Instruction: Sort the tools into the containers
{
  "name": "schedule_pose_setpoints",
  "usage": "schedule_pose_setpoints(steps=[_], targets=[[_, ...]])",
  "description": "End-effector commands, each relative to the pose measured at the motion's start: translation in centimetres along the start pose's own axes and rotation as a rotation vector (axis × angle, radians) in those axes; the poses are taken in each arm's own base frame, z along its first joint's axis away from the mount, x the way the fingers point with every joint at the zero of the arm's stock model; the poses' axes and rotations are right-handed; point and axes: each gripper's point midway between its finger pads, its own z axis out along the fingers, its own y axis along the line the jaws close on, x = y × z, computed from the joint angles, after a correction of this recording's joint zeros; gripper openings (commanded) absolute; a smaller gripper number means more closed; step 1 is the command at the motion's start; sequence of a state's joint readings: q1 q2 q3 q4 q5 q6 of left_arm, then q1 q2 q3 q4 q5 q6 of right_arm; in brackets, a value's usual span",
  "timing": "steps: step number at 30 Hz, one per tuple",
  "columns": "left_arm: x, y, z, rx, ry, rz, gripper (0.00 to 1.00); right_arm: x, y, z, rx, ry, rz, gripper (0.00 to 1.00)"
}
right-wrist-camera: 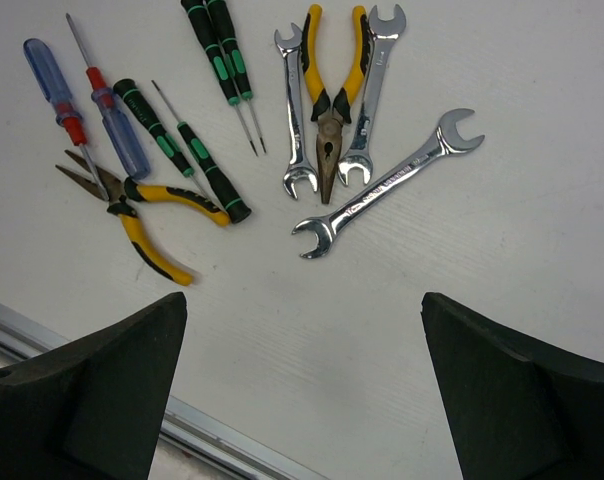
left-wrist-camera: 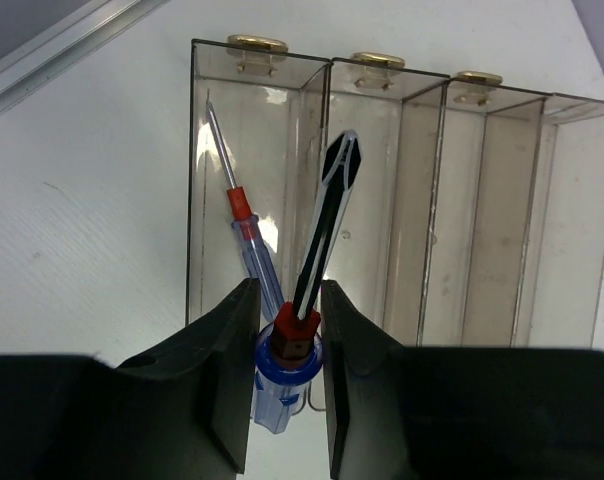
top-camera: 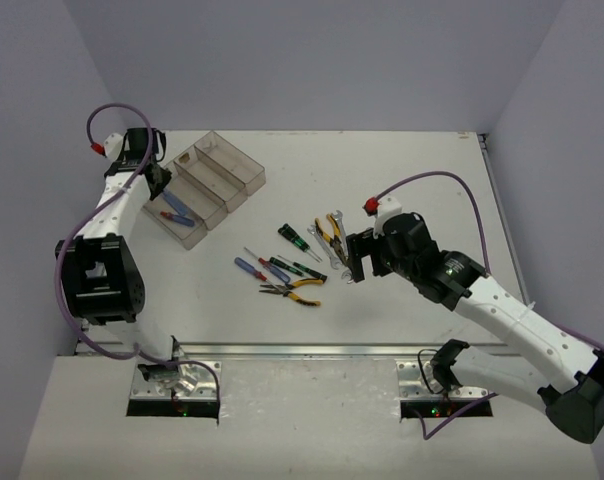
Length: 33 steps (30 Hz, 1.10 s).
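Left tool (left-wrist-camera: 287,300) clamps a screwdriver (left-wrist-camera: 327,215) at the bins (left-wrist-camera: 482,200); right tool (right-wrist-camera: 302,340) gapes above wrenches (right-wrist-camera: 382,185)

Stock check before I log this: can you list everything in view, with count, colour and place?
bins: four, clear, joined row, table's far left
blue-red screwdrivers: four; two on the table, one in the end bin, one held
green-black screwdrivers: four, mid-table
pliers: two, yellow-black, mid-table
wrenches: three, silver, beside the pliers
table: one, white
left end effector: shut on a blue-red screwdriver over the bins
right end effector: open, by the wrenches
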State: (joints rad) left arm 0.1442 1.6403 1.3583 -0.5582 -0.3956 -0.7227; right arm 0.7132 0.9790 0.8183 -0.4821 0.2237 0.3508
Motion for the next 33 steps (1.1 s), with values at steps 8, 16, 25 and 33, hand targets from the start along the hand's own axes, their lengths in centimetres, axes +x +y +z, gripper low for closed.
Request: schedule_pose_setpoints(steps=[8, 16, 25, 33], targets=[[-0.6, 0.1, 3.4, -0.030, 0.005, -0.035, 0.00, -0.7, 0.6, 0.4, -0.029, -0.033, -0.002, 0.99], [1.6, 0.4, 4.9, -0.050, 0.068, -0.048, 0.00, -0.2, 0.9, 0.9, -0.047, -0.013, -0.006, 0.99], [2.8, 1.6, 5.5, -0.075, 0.068, -0.056, 0.11, 0.1, 1.0, 1.3, -0.047, 0.007, -0.010, 0.99], [1.9, 0.8, 3.9, -0.035, 0.063, -0.089, 0.81, 0.4, 1.1, 1.6, -0.049, 0.023, -0.016, 0.99]])
